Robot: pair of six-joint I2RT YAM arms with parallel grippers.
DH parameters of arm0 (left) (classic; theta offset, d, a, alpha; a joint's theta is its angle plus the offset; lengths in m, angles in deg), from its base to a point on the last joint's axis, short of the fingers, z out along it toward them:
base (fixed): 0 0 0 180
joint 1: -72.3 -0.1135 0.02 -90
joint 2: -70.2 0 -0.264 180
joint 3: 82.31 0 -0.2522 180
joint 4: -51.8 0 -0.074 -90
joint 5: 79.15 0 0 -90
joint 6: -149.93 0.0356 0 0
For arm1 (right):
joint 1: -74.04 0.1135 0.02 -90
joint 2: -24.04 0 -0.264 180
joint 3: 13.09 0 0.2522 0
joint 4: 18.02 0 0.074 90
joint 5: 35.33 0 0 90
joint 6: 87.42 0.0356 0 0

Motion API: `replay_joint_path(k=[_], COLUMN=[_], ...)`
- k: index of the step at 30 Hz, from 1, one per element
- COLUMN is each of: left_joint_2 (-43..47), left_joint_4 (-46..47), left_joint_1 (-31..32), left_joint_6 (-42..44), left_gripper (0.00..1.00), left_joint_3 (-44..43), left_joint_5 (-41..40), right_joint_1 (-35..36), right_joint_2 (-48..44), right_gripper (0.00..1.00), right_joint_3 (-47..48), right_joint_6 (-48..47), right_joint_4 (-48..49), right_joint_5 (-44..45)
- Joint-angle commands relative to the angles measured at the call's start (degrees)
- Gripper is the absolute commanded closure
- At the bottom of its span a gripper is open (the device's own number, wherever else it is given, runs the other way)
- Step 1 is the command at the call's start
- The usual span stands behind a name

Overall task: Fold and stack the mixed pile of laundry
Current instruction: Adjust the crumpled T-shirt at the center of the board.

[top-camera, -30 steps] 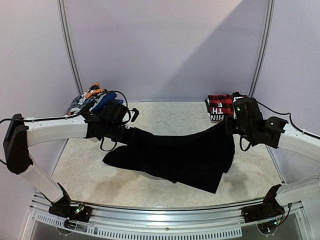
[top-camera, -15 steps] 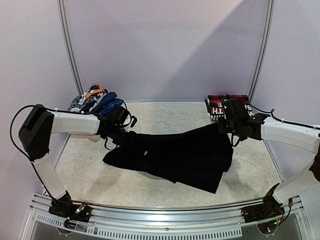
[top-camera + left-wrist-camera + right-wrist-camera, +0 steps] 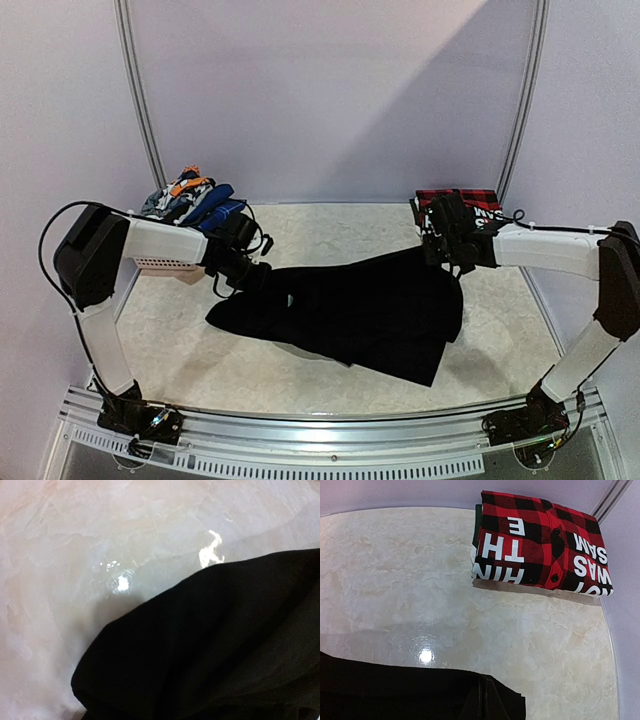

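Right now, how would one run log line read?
left gripper: starting to open on black garment | right gripper: shut on it | garment: stretched between them, sagging onto table | red shirt: folded, back right | pile: back left

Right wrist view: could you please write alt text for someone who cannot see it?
A folded red-and-black plaid shirt with white lettering lies near the far right corner of a pale marbled table; black fabric crosses the bottom edge.
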Motion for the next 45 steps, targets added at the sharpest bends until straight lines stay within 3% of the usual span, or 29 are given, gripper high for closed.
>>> replay_joint_path(k=[1, 4, 6, 10, 17, 22, 29, 45], left_joint_2=[-0.5, 2.4, 5.1, 10.3, 15.9, 12.7, 6.2, -2.3], left_joint_4=[0.8, 2.4, 3.8, 6.0, 3.5, -2.8, -5.9, -6.2], left_joint_1=[-1.3, -1.2, -1.3, -0.8, 7.3, 14.0, 19.3, 23.5], left_joint_6=[1.1, 1.4, 1.6, 1.6, 7.0, 9.9, 7.6, -0.7], left_gripper=[0.78, 0.52, 0.40, 0.32, 0.30, 0.30, 0.34, 0.37], left_joint_3=[0.0, 1.5, 3.1, 6.2, 5.5, -0.3, -6.1, -10.9], left_joint_5=[-2.7, -4.0, -4.0, -3.3, -5.8, -10.3, -8.9, -10.5], right_joint_1=[-1.0, -1.5, -1.6, -1.7, -1.7, -1.8, -1.7, -1.7], right_joint_2=[2.6, 3.7, 4.0, 3.8, 2.8, 1.3, -0.6, -1.1], right_gripper=[1.00, 1.00, 1.00, 1.00, 1.00, 1.00, 1.00, 1.00], right_joint_3=[2.4, 3.0, 3.0, 2.9, 1.9, 0.1, -2.1, -2.9], right_joint_6=[-1.0, -1.4, -1.6, -1.8, -1.4, -0.8, 0.2, 0.6], right_joint_4=[0.7, 0.8, 1.0, 1.2, 1.6, 2.0, 2.6, 2.7], right_joint_5=[-0.4, -1.2, -1.7, -2.3, -3.6, -4.1, -5.2, -7.4])
